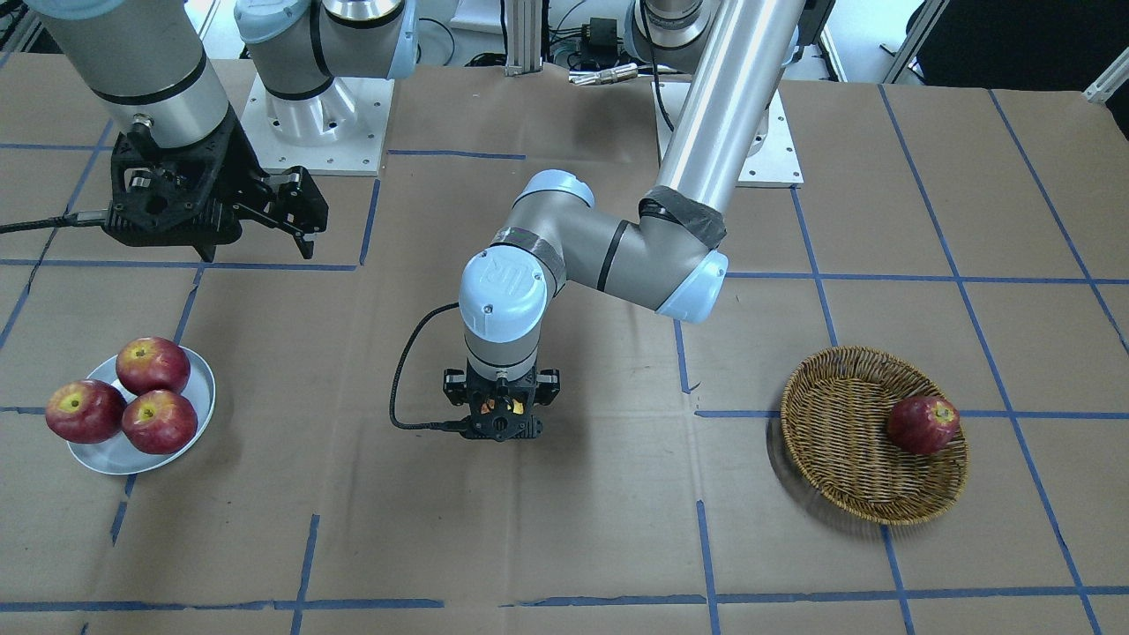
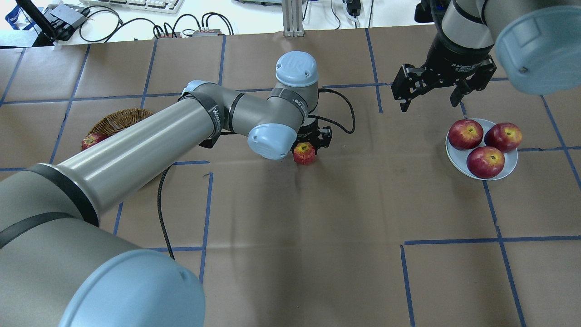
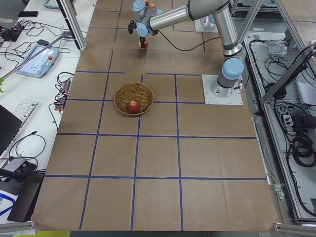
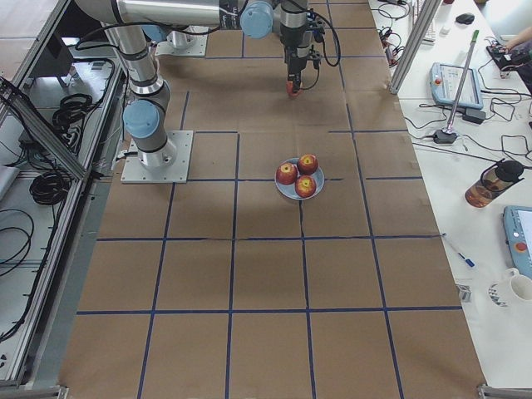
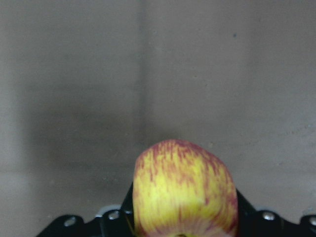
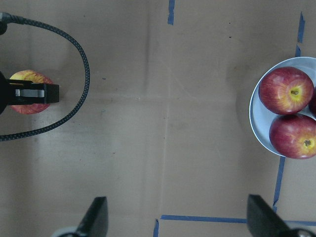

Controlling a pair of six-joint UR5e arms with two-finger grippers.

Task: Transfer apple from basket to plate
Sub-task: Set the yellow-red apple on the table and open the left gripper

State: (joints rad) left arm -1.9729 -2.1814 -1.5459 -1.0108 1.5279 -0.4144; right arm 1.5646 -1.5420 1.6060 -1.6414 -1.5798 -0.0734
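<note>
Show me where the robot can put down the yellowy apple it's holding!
The plate is crowded: three red apples leave only slivers by its rim. The brown table between plate and basket is bare. The basket has lots of room beside its one red apple.

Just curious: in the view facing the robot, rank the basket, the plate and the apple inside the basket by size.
1. basket
2. plate
3. dark red apple
All rest at table level, so the order seems safe.
</note>
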